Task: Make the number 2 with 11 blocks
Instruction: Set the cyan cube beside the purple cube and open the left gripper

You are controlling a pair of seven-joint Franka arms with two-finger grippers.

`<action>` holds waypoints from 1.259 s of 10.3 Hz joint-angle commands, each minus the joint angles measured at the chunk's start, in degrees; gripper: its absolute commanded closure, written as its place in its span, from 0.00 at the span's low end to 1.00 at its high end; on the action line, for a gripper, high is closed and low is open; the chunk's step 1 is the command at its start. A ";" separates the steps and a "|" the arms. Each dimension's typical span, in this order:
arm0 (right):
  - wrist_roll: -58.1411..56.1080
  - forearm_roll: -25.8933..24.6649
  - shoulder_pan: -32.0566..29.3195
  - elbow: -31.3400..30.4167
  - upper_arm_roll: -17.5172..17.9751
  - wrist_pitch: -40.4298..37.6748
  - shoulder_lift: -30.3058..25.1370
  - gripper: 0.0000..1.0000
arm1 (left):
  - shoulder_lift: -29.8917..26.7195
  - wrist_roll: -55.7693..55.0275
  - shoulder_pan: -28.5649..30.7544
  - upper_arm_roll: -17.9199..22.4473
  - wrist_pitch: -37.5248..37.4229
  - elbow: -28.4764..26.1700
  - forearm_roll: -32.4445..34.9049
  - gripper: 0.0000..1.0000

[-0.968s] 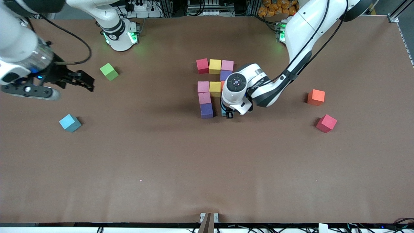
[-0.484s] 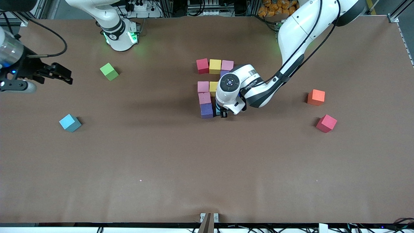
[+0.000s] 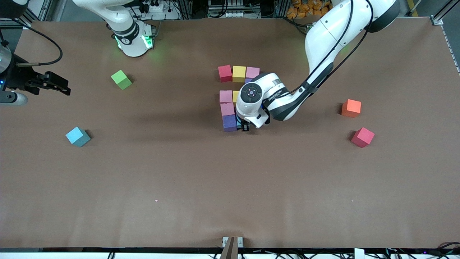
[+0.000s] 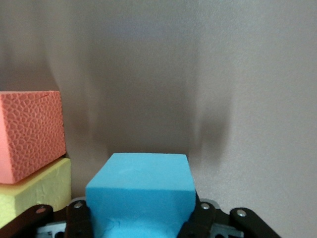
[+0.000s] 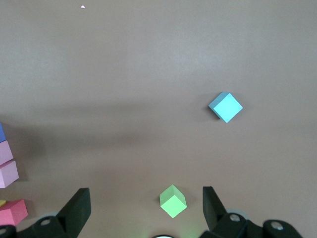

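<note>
Reading across the front view from the right arm's end: your right gripper (image 3: 57, 83) is hanging with fingers spread wide, holding nothing, over bare table (image 3: 230, 187) at that end, waiting. A loose light blue block (image 3: 77, 136) is lying nearer the camera than the green cube (image 3: 121, 79). At mid-table you are seeing the part-built figure: a red block (image 3: 225, 73), yellow block (image 3: 239, 73) and pink block (image 3: 252, 72) in a row, then a pink block column (image 3: 226, 103) ending in a purple block (image 3: 229, 123). Your left gripper (image 3: 245, 126) is pinching a held light blue block (image 4: 141, 196) just beside the purple one. An orange block (image 3: 351, 108) and a dark pink block (image 3: 362, 137) are lying apart toward the left arm's end
</note>
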 commanded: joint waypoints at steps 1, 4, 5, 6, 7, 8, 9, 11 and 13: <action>-0.89 0.87 0.32 0.53 -0.75 -0.12 0.22 0.00 | 0.70 -0.51 -1.40 1.07 -1.19 2.18 -0.88 1.00; -0.98 0.95 0.41 0.97 -0.66 -0.12 0.40 0.00 | 1.58 -0.51 -4.12 4.41 -1.10 3.59 -0.97 1.00; -0.72 0.78 0.41 1.93 -0.66 -0.21 1.01 0.00 | 2.10 -0.42 -4.38 4.50 -1.10 4.11 -0.88 1.00; -0.72 0.86 0.41 4.11 -0.66 -0.38 2.32 0.00 | 2.11 -0.33 -4.47 4.50 -1.10 4.29 -0.88 1.00; -0.98 0.87 0.50 4.65 -0.66 -0.47 2.50 0.00 | 2.11 -0.24 -4.47 4.50 -1.10 4.29 -0.88 1.00; -0.89 0.78 0.59 5.44 -0.58 -0.38 2.51 0.00 | 2.02 -0.24 -4.39 4.50 -1.19 4.38 -0.88 1.00; -0.63 0.17 0.67 6.32 -0.66 -0.38 2.68 0.00 | 2.02 -0.07 -4.39 4.50 -1.10 4.38 -0.70 1.00; -0.54 0.16 0.67 8.35 -1.19 -0.38 3.38 0.00 | 2.02 0.37 -4.39 4.41 -1.10 4.38 -0.35 1.00; -0.98 0.60 1.29 8.18 -1.98 -0.64 3.38 0.00 | 2.02 0.37 -4.47 4.50 -1.19 4.38 0.00 0.01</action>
